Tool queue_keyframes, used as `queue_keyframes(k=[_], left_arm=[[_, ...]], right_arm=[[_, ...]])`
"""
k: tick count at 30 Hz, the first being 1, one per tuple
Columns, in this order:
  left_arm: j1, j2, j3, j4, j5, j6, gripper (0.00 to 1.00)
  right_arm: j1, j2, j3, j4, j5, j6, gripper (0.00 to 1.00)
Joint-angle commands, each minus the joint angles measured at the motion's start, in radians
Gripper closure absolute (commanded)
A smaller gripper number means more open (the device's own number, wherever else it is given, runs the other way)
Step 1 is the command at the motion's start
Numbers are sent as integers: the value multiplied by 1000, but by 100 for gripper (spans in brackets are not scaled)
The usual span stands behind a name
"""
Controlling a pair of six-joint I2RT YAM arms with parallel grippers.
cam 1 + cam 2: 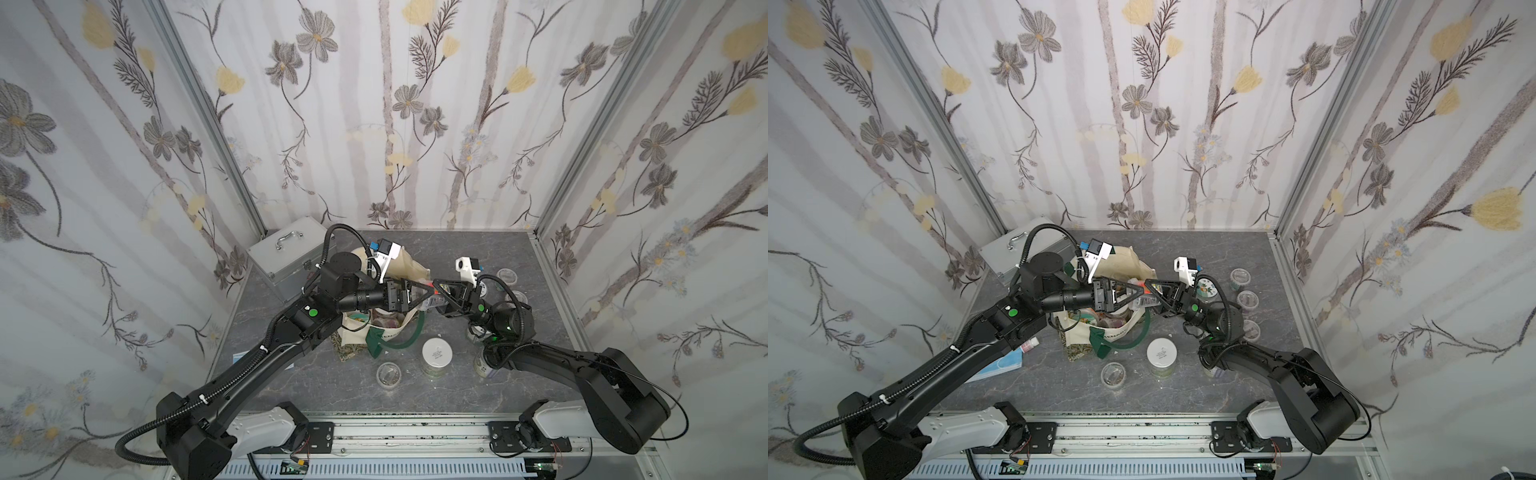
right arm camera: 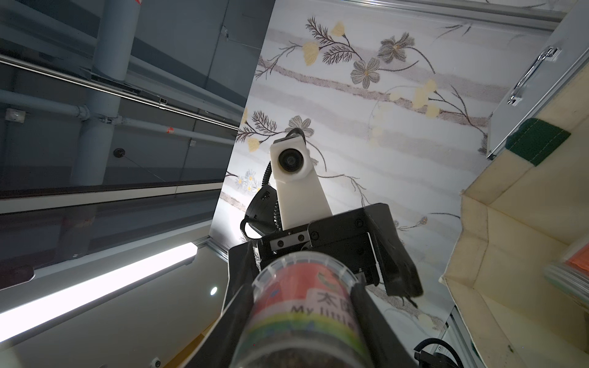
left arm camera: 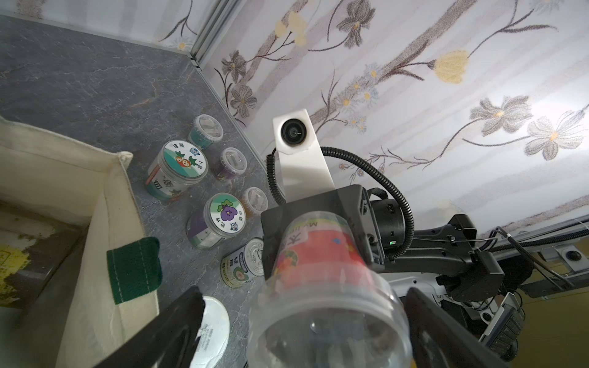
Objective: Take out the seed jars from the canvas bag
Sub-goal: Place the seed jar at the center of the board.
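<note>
At the front of the grey worktop [image 1: 332, 390] stand a clear-lidded jar [image 1: 388, 374] and, just beside it, a taller white-lidded jar [image 1: 436, 353]. A labelled jar [image 1: 484, 365] sits partly hidden under the right arm.

Behind them the canvas bag [image 1: 411, 266] stands open, with a dark green handle [image 1: 376, 337] drooping over its front. Several seed jars [image 1: 1113, 323] show inside its mouth.

Above the bag the two arms meet tip to tip, and between them a red-labelled jar [image 3: 318, 261] hangs on its side in the air, clear of the bag. The right pincer [image 3: 315, 229] is clenched on this jar, one finger along either side. The left pincer [image 3: 304, 296] is released: its fingers stand wide around the jar's clear end, with a gap showing beside it.

Further right more jars stand in a group near the right wall. There is a teal-lidded jar [image 3: 183, 165], a purple-lidded jar [image 3: 224, 215] and three short clear jars [image 3: 232, 161] in a row nearest the wall.

At the far left corner a silver case [image 1: 286, 257] sits behind the bag, its handle on top.
</note>
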Motion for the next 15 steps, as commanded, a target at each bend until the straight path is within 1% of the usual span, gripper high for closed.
queue_keyframes(k=[1,5,7,10,15], left_arm=[[-19,7,2,36,2,-3,0],[-40,14,12,-10,-34,23,0],[-42,18,11,-8,-34,20,1],[-43,25,17,-1,-26,12,8],[-43,39,30,-3,-10,6,24]], right_arm=[[1,9,-2,56,49,44,54],[4,20,-3,62,57,53,54],[5,26,-6,63,61,55,54],[7,32,-10,67,66,58,54],[10,40,-15,76,73,62,54]])
